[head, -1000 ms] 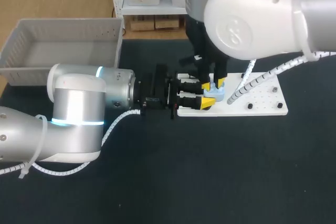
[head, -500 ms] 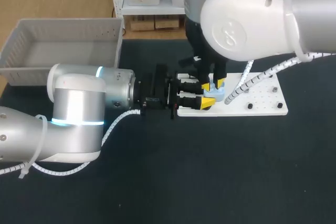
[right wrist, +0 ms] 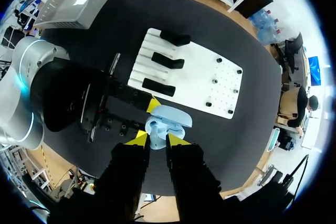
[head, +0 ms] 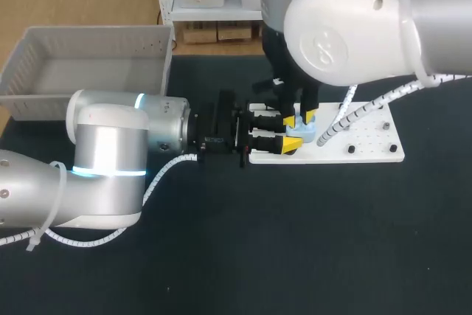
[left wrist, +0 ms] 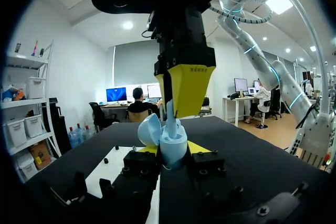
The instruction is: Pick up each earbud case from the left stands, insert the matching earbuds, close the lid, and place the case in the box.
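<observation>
The left gripper (left wrist: pixel 172 150) lies low over the black table (head: pixel 295 241). Its two yellow-tipped fingers pinch a small pale blue plastic earbud case (right wrist: pixel 170 119) from either side, so the case stands upright right between the tips. The rounded lid is swung open and leans off to one side of those fingers, and the hollow body faces up.

Straight above the left fingertips hangs the right gripper (right wrist: pixel 156 139), pointing down at the case. Its yellow tips are drawn close together and nip a slim pale blue earbud (left wrist: pixel 170 115). The lower end of the earbud reaches into the open mouth of the case. How deep it sits in there I cannot tell from where I stand.

Under and ahead of the left fingers lies a flat white rectangular board (right wrist: pixel 210 77), with the gripped case held over its near end. Three black oblong stands (right wrist: pixel 168 60) sit side by side on it, just beyond the case as seen from the right fingers. A few small black studs dot the half of the board farther from the left fingertips.

A grey plastic box (head: pixel 88 32) with ribbed walls stands well away from both pairs of fingers, back beside the left arm at the far corner of the table.
</observation>
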You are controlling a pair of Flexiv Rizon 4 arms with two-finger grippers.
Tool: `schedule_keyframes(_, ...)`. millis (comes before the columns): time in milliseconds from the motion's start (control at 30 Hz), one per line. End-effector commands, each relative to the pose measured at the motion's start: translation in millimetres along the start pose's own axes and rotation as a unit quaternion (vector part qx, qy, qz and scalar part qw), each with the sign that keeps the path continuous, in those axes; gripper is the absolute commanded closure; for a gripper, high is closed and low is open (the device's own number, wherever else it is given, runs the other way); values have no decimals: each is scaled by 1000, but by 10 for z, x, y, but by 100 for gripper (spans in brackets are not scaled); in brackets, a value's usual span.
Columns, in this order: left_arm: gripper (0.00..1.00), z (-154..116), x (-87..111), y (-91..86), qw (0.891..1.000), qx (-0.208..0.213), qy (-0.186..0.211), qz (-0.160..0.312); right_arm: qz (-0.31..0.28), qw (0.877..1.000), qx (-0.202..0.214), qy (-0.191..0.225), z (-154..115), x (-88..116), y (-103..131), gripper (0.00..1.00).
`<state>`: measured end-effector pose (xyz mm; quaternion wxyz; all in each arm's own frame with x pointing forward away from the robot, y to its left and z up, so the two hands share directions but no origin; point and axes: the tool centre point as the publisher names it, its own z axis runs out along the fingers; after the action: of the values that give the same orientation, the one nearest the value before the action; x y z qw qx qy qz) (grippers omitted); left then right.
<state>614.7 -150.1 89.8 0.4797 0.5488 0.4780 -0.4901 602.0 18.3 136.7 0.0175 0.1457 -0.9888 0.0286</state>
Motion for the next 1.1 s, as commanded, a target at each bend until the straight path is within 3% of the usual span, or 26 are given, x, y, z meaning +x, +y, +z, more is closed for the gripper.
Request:
schedule_keyframes(33,100,1,6,-19,1000,-4,-1,2,-1,1000,0,0,14,-15,1,100)
schedule_keyframes(1100,100,1,6,-19,1000,-4,-1,2,-7,1000,11,11,125,-80,26,100)
